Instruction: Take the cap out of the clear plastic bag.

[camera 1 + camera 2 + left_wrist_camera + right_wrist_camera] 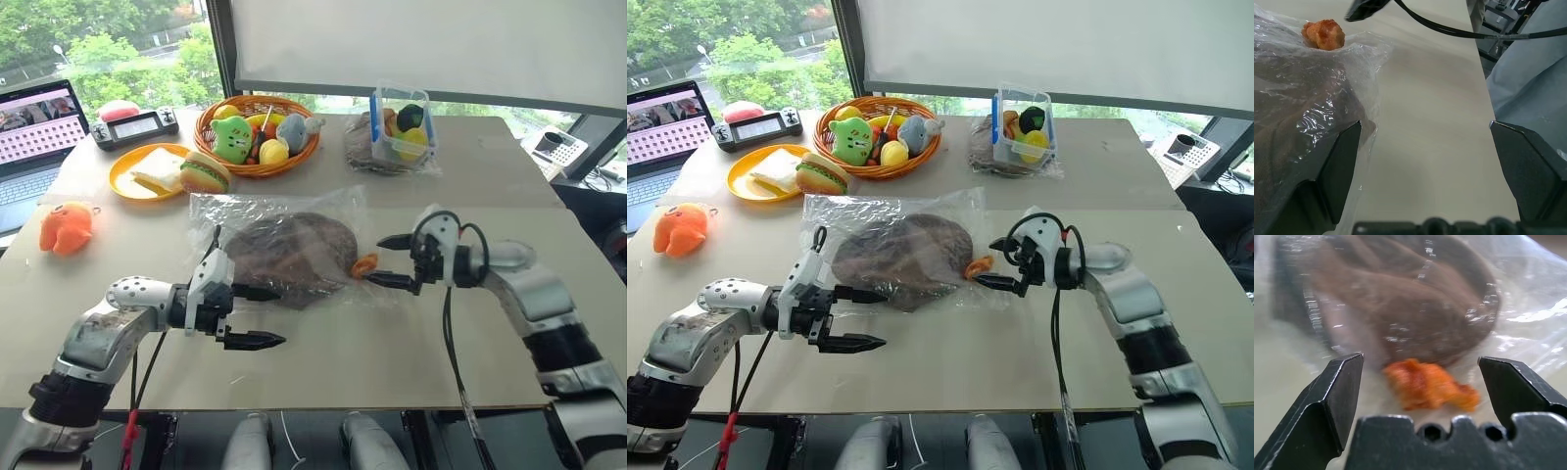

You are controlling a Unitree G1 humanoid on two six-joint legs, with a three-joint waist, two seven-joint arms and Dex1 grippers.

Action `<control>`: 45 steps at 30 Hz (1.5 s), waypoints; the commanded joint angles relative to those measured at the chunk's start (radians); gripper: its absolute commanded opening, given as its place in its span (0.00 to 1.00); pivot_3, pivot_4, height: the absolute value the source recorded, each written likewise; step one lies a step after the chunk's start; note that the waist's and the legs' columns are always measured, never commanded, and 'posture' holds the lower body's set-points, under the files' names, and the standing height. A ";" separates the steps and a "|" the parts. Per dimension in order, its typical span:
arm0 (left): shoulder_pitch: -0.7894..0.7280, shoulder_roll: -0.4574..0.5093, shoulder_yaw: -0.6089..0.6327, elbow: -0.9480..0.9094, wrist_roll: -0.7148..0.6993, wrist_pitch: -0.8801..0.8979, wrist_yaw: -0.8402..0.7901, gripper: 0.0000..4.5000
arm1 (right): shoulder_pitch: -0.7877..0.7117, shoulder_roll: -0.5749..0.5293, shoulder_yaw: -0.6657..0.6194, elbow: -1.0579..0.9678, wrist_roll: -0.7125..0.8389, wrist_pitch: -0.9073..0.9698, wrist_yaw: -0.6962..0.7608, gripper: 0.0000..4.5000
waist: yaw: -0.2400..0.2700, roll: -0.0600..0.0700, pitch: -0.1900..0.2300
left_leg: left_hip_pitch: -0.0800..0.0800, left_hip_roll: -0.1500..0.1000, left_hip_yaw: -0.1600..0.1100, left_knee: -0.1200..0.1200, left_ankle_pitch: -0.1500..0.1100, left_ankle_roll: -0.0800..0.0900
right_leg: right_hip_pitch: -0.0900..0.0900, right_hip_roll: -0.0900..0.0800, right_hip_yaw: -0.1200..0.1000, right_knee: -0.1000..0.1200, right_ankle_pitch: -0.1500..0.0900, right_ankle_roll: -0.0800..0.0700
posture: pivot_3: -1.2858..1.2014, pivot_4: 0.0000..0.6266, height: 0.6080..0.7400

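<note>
Cap: the cap [294, 245], dark brown and flat, lies inside the clear plastic bag [220, 211], which rests in the middle of the table [490, 186].
Bag: crinkled, lying flat; a small orange lump [364, 264] sits at its edge toward the right pincer.
Right wrist view: the orange lump [1430, 384] lies between the spread fingers, with the cap [1410, 298] behind it under glossy plastic.
Left wrist view: one finger [1337, 171] sits against the bag's film; the other stands well apart over bare table.
Left pincer: the left pincer [257, 315] is spread wide at the bag's near corner, holding nothing.
Right pincer: the right pincer [395, 260] is spread wide just beside the orange lump, empty.
Beyond the bag: an orange fruit basket [257, 134] of plush toys, a yellow plate [147, 171] with a toy hamburger [204, 173], a clear box [402, 124].
Left of the bag: an orange plush [66, 227], a laptop [34, 137].
</note>
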 commanded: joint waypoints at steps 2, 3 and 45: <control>0.008 -0.007 0.004 -0.040 0.005 -0.022 0.007 1.00 | -0.028 0.022 -0.006 0.052 -0.040 -0.075 0.033 1.00 | 0.005 0.000 0.000 | 0.000 0.000 0.000 0.000 0.000 0.000 | 0.000 0.000 0.000 0.000 0.000 0.000 | 0.52 0.24 1.00; 0.008 -0.008 0.002 -0.041 0.007 -0.022 0.008 1.00 | -0.035 0.026 -0.004 0.067 -0.048 -0.083 0.045 1.00 | 0.007 0.000 0.000 | 0.000 0.000 0.000 0.001 0.000 0.000 | 0.001 0.000 0.000 0.000 0.000 0.000 | 0.52 0.24 1.00; -0.021 -0.023 -0.022 -0.050 0.039 0.009 0.059 1.00 | -0.017 0.128 -0.138 0.164 -0.138 -0.128 -0.126 0.49 | 0.012 0.000 0.000 | 0.004 0.000 -0.004 0.002 0.000 0.000 | 0.007 0.000 -0.004 0.001 0.000 -0.001 | 0.52 0.24 1.00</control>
